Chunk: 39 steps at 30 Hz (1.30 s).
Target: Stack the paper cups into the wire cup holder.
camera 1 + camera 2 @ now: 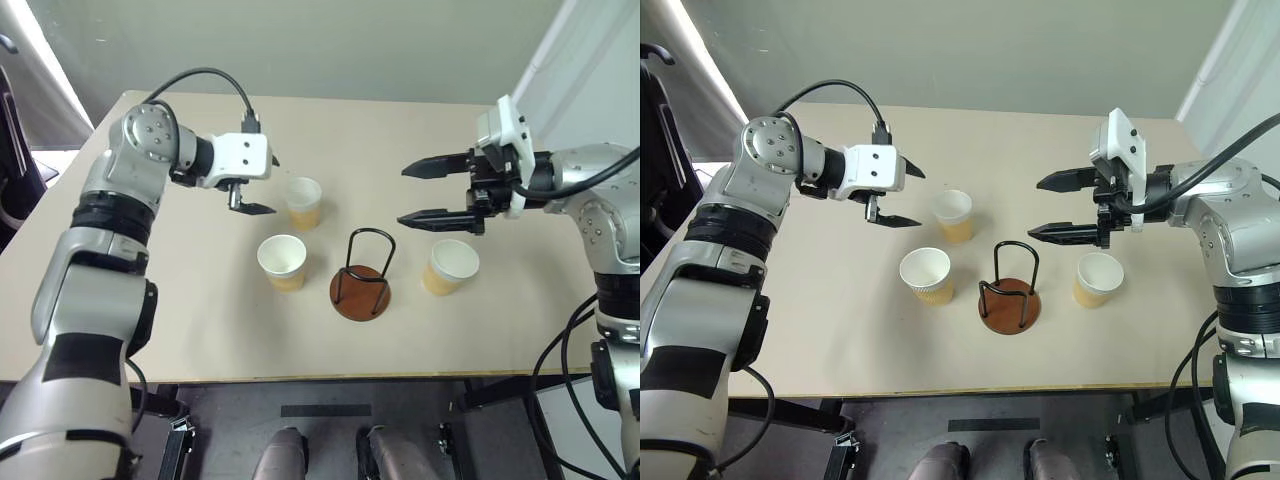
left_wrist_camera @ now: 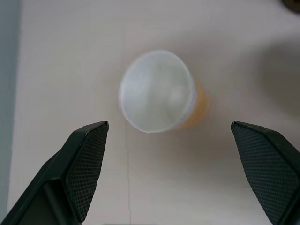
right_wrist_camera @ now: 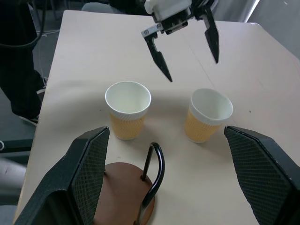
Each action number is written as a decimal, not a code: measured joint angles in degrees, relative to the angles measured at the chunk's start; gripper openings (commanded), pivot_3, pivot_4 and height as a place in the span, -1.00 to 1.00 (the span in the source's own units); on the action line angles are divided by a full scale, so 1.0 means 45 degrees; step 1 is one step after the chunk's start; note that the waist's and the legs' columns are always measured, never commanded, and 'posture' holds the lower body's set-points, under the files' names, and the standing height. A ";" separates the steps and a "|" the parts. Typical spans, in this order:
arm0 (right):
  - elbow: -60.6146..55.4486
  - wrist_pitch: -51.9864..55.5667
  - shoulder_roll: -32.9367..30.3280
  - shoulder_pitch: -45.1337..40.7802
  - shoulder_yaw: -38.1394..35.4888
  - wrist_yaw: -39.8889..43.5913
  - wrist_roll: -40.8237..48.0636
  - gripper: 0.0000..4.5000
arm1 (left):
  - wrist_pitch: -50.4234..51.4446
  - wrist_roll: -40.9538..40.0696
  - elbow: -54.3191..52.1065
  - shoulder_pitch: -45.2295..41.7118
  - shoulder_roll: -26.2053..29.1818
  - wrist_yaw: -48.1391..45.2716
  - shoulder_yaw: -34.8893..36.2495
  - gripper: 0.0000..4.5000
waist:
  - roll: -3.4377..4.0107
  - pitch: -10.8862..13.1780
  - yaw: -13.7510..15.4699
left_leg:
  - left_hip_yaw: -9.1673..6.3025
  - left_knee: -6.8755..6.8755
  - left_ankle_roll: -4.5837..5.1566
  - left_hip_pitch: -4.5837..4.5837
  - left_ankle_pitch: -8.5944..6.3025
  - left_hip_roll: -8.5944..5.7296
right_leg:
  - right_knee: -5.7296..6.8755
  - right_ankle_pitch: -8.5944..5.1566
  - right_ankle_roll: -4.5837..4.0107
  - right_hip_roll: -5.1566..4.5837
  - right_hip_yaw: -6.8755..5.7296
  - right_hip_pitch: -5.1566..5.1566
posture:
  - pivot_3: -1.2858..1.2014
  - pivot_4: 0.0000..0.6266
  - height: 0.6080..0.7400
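Note:
Three paper cups stand upright on the table: one at the back [image 1: 303, 203], one in front of it [image 1: 283, 262], one on the right [image 1: 450, 266]. The wire cup holder [image 1: 361, 292] stands between them with nothing in it. My left gripper [image 1: 268, 185] hovers open just left of the back cup [image 2: 157, 91], its fingers [image 2: 86, 159] spread wider than the cup. My right gripper [image 1: 403, 195] is open in the air, above and behind the right cup, pointing left. The right wrist view looks over the holder [image 3: 123, 197] to two cups [image 3: 127, 110] [image 3: 206, 115] and the left gripper [image 3: 192, 70].
The beige table [image 1: 180, 300] has bare surface to the left and along the back. Its front edge runs near the bottom of the head views. A dark chair [image 1: 665, 150] stands beyond the table's left edge.

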 measured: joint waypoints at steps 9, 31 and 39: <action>-0.0254 0.0068 -0.0048 -0.0002 0.0000 -0.0011 0.0204 0.77 | -0.1217 0.1319 0.1221 -0.0449 -0.0364 0.0436 -0.0574 1.00 | 0.0000 0.0000 0.0002 | -0.0002 0.0107 0.0072 -0.0031 -0.0042 -0.0004 | 0.0012 0.0028 0.0049 -0.0002 -0.0001 0.0002 | 0.03 -0.52 1.00; -0.0278 0.0035 -0.0112 0.0011 0.0001 -0.0045 0.0197 0.77 | -0.2432 0.2824 0.2440 -0.0632 -0.1204 0.2838 -0.0956 1.00 | 0.0001 0.0000 0.0024 | 0.0005 0.0204 0.0135 -0.0062 -0.0047 -0.0059 | 0.0028 0.0066 0.0114 -0.0042 0.0014 0.0002 | 0.03 -0.52 1.00; -0.0288 0.0032 -0.0191 0.0078 0.0000 -0.0050 0.0196 0.79 | -0.2508 0.2889 0.2478 -0.0632 -0.1368 0.2811 -0.1025 0.10 | 0.0001 0.0001 0.0018 | 0.0016 0.0222 0.0139 -0.0066 -0.0045 -0.0064 | 0.0030 0.0074 0.0128 -0.0040 0.0019 0.0002 | 0.03 -0.52 1.00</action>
